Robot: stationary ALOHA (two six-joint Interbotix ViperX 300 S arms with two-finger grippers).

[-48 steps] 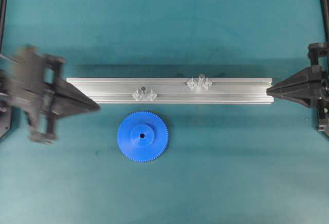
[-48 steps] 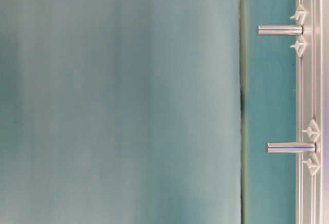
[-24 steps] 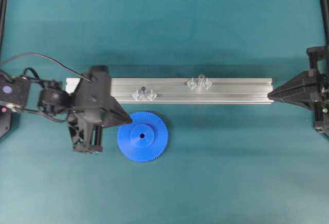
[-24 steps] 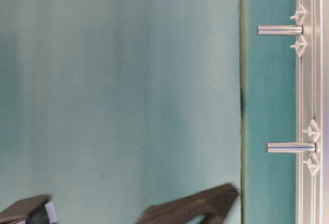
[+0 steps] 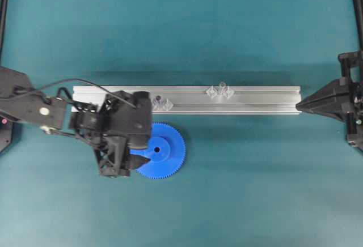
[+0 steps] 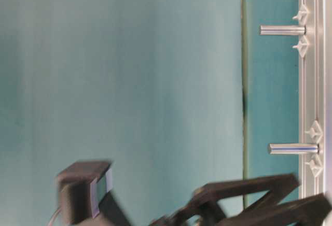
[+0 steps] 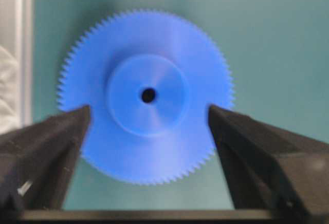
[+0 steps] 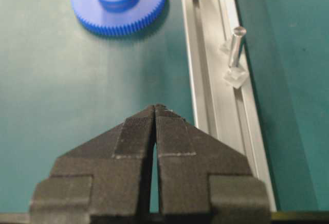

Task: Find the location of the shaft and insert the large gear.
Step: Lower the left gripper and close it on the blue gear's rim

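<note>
Since a second earlier, the left gripper (image 7: 148,126) had swung from the table's edge over the large gear (image 5: 159,150), which lay flat on the green mat between its widely spread fingers (image 7: 46,147) (no contact visible). Just beyond them ran the aluminium rail (image 5: 255,101), carrying the shaft (image 5: 221,86). Well apart, the right gripper (image 8: 155,108) had its fingers pressed together.

Blue large gear (image 5: 163,150) flat beside the rail; pale shaft (image 5: 222,86) upright on it.
</note>
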